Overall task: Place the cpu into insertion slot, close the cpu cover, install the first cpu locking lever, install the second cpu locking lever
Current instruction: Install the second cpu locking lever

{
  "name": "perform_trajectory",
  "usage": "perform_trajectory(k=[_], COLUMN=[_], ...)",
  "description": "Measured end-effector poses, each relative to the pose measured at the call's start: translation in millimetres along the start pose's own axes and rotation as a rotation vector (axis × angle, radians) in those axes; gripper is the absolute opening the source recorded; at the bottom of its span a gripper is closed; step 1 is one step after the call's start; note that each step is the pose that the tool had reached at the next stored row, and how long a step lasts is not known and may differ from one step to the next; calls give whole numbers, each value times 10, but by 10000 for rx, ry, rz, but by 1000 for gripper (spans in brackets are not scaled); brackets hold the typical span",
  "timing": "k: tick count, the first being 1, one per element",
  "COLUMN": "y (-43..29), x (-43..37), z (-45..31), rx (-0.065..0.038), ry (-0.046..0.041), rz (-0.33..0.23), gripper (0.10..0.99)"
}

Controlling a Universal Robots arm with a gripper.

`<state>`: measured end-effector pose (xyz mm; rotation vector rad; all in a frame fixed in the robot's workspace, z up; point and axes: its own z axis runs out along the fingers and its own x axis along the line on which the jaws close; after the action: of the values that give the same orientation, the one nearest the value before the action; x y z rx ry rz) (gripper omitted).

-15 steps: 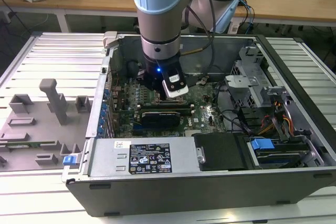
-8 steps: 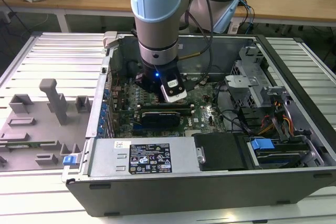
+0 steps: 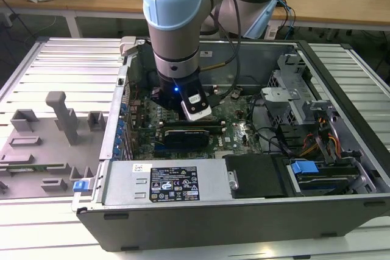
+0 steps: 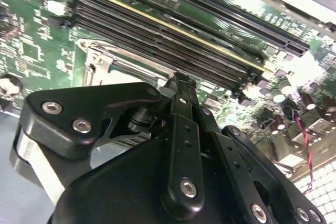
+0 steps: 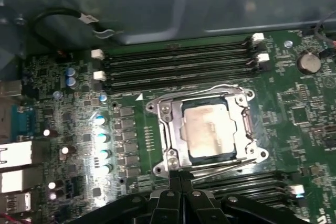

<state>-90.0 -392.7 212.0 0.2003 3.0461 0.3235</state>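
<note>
In the first wrist view, the cpu (image 5: 207, 132) is seated in the insertion slot (image 5: 174, 129) on the motherboard (image 5: 294, 108), beside the memory slots (image 5: 178, 64), with the cpu cover (image 5: 242, 124) closed down over it. The locking levers (image 5: 220, 167) appear latched, so the task is judged nearly or fully complete. The gripper (image 5: 180, 176) is positioned at the socket's edge, fingers drawn together and empty.

Silver arm (image 3: 177, 59) w/ lt-blue caps

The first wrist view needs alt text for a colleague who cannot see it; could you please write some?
A silver-grey cpu sits in the insertion slot under the closed cpu cover, ringed by green motherboard. Long black memory slots run along one side, and the black claw, its fingers together, is at the socket's edge near a wire locking lever.
</note>
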Motion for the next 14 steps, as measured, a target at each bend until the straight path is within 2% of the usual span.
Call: perform_trajectory(k=[6,14], y=[-26,-33], x=[96,101], z=[56,90], rx=[-38,-58], ry=[4,19], rz=[-138,-193], gripper=[106,106])
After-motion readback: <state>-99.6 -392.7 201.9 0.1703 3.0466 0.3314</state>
